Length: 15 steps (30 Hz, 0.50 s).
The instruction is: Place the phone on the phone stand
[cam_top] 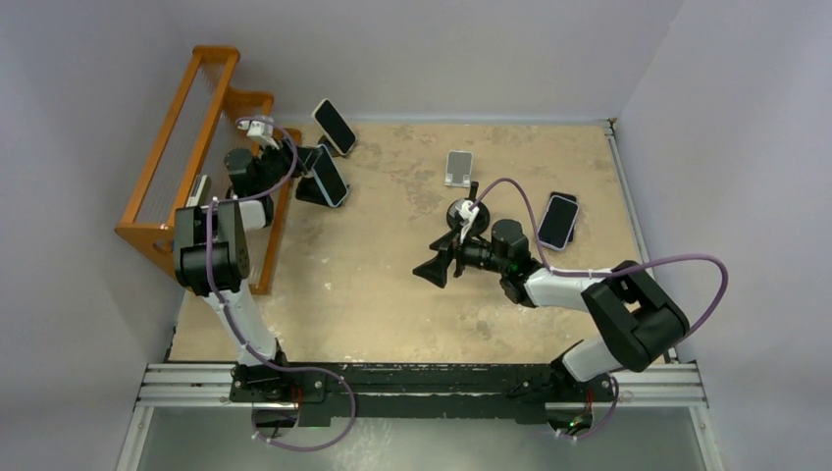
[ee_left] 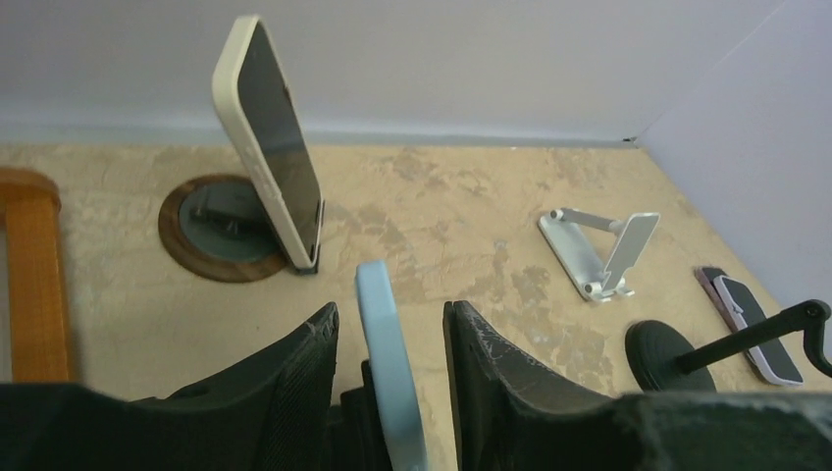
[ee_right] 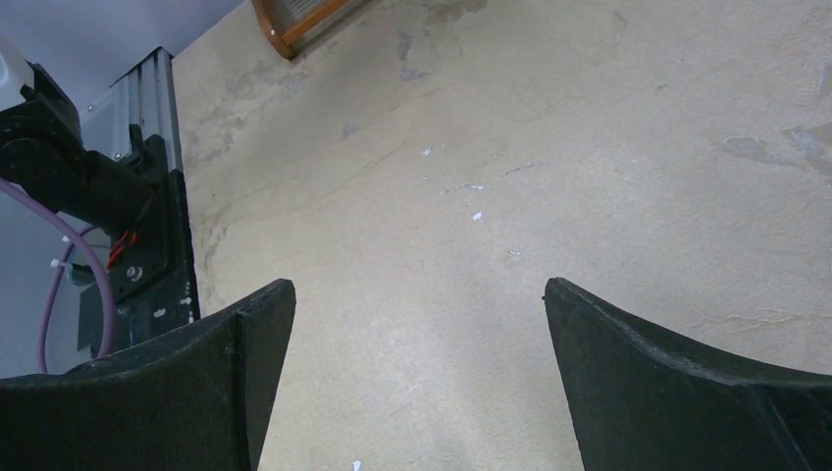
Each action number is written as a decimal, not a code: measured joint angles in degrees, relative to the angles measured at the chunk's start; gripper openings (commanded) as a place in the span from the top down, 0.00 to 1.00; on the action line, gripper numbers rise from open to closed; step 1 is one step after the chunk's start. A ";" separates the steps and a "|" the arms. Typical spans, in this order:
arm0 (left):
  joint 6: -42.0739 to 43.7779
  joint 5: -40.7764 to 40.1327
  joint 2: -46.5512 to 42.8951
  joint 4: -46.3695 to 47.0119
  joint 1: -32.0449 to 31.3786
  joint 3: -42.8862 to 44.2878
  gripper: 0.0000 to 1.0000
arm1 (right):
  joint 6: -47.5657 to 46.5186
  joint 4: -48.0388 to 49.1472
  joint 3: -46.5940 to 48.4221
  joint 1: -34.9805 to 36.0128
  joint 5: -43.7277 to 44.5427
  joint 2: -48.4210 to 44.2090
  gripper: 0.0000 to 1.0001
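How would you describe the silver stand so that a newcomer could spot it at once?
From the orange rack on the table's left, go right along the far wall, past the cream phone leaning on its round base. Near the middle stands the silver stand: a pale folding metal plate, unlike the black round stand nearer the arms.

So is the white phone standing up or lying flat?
Standing up. The white phone rests bottom edge down on its round stand and leans back a bit, top end high off the table.
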 measured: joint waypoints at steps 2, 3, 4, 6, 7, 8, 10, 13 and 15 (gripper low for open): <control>1.55 -0.50 -1.07 -4.74 0.00 0.04 0.61 | 0.00 0.04 0.00 0.00 -0.02 0.39 0.01; 2.14 -0.87 -1.49 -6.60 0.00 0.13 0.61 | 0.02 0.07 0.00 0.00 -0.09 0.57 0.01; 2.54 -1.16 -1.66 -7.96 0.00 0.33 0.62 | 0.02 0.15 0.02 0.00 -0.09 0.68 0.01; 3.23 -1.68 -1.79 -10.86 0.00 1.11 0.67 | 0.02 0.15 0.02 0.00 -0.09 0.74 0.01; 3.52 -1.81 -1.79 -12.02 0.00 1.49 0.70 | 0.02 0.22 0.02 0.00 -0.09 0.74 0.01; 3.58 -1.84 -1.81 -12.83 0.00 1.73 0.73 | 0.00 0.22 0.02 0.00 -0.09 0.74 0.01; 3.63 -1.79 -1.81 -13.94 -0.02 2.12 0.83 | 0.02 0.22 0.02 0.00 -0.07 0.74 0.01; 3.56 -1.42 -1.97 -15.43 -0.07 2.67 1.00 | 0.00 0.22 0.02 0.00 -0.07 0.74 0.01; 3.63 -1.14 -2.36 -16.50 -0.13 2.93 1.00 | 0.00 0.22 0.02 0.00 -0.09 0.74 0.01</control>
